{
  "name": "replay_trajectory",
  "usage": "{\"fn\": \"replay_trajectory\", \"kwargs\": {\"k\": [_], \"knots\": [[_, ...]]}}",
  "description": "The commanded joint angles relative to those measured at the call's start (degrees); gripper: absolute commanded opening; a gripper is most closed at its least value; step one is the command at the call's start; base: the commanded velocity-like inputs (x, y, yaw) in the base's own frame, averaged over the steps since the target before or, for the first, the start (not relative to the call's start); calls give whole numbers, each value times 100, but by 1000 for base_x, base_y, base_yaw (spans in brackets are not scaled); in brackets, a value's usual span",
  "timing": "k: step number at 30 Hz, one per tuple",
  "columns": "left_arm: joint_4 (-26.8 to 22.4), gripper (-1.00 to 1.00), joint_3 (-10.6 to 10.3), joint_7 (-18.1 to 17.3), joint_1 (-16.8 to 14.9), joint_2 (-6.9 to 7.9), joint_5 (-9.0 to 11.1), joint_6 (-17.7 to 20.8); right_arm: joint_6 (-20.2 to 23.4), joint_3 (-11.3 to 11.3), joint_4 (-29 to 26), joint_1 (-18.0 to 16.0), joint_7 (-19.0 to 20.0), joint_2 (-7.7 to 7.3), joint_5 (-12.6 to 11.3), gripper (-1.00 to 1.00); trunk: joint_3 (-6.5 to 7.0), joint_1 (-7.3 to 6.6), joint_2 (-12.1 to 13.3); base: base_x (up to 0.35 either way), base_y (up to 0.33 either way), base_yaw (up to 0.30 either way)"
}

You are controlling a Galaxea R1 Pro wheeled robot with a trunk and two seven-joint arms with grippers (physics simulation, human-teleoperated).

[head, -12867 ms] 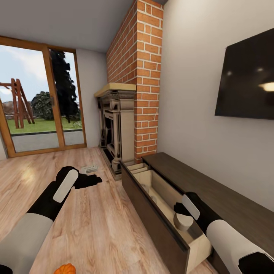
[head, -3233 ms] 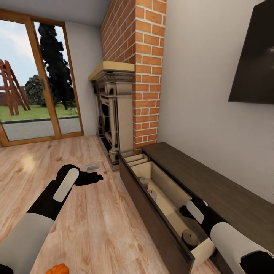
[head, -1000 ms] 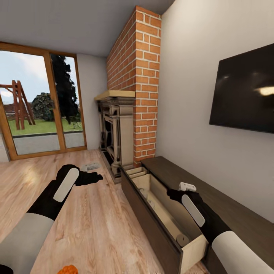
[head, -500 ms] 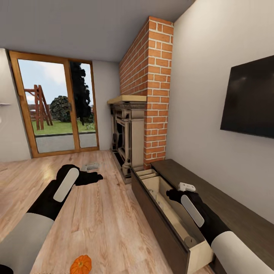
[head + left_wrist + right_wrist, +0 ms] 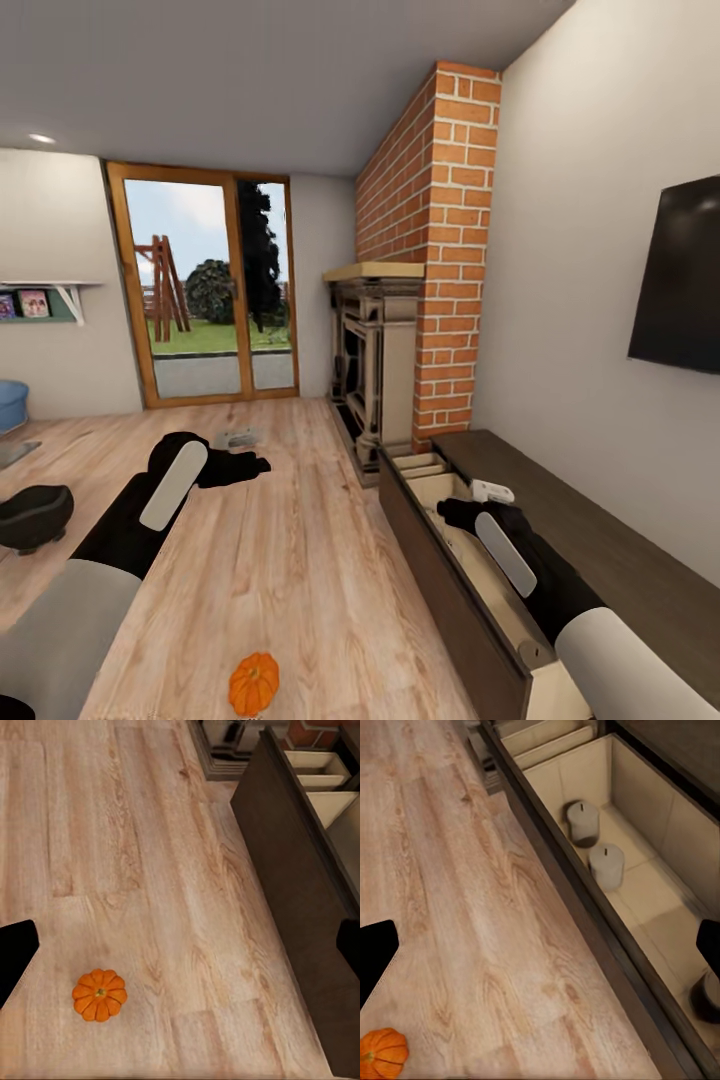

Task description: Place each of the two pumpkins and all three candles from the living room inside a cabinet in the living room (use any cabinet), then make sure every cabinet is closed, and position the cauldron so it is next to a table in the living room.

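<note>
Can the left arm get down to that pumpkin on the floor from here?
Probably yes: the pumpkin lies on bare floor below the left gripper, with nothing between them, though the arm must drop well down.

Both my arms reach forward at mid-height, my left gripper (image 5: pixel 243 465) spread wide and empty, my right gripper (image 5: pixel 452 512) likewise parted, gripping nothing.

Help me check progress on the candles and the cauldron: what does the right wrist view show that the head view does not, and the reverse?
Right wrist view alone: a clear view of two pale candles standing inside the open drawer; a third, darker one at the picture's edge shows in the head view too. Head view alone: the black cauldron on the floor, the fireplace, the glass door, and both grippers, left and right. Both show the pumpkin on the wood floor beside the dark cabinet.
</note>
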Motion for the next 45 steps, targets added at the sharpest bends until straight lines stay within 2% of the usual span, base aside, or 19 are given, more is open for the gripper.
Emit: {"fn": "replay_trajectory", "kwargs": {"k": [1,19,25,37,45], "knots": [[-3,100,-15,57,-7,4,58,4,5,24,-11,-5,-59,-8,-59,100,17,-24,38,-54,0,250],[31,100,-12,64,-4,4,90,4,5,34,-10,-5,-59,7,-59,100,437,-419,760,-119,0,245],[42,100,-4,65,-8,4,101,4,5,34,-4,-5,-59,11,-61,100,553,-551,1000,-189,0,70],[41,100,2,59,-8,24,134,4,5,38,-2,-5,-59,23,-66,100,772,-815,1482,-19,0,18],[-1,100,-1,48,-1,44,153,4,5,43,6,-5,-61,29,-60,100,803,-815,1482,-1,0,199]]}}
